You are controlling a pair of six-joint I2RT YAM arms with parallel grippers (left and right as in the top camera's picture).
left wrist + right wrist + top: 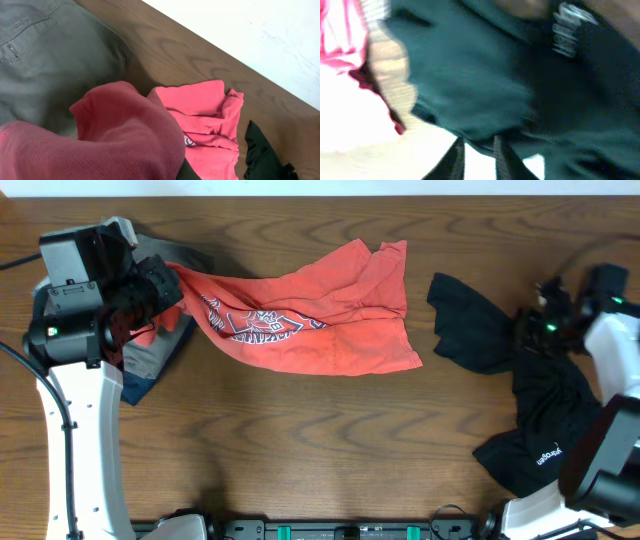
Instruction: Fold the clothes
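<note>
Left end effector (158,298) clamps red shirt (310,320); right end effector (532,322): cannot tell.

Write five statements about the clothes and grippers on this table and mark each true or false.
1. The red shirt lies between the grey garment and the black garment. True.
2. The black garment is neatly folded. False: it lies crumpled.
3. The left gripper holds one end of the red shirt. True.
4. The red shirt is plain. False: it bears a print.
5. The right gripper is at the red shirt. False: it is at the black garment.
</note>
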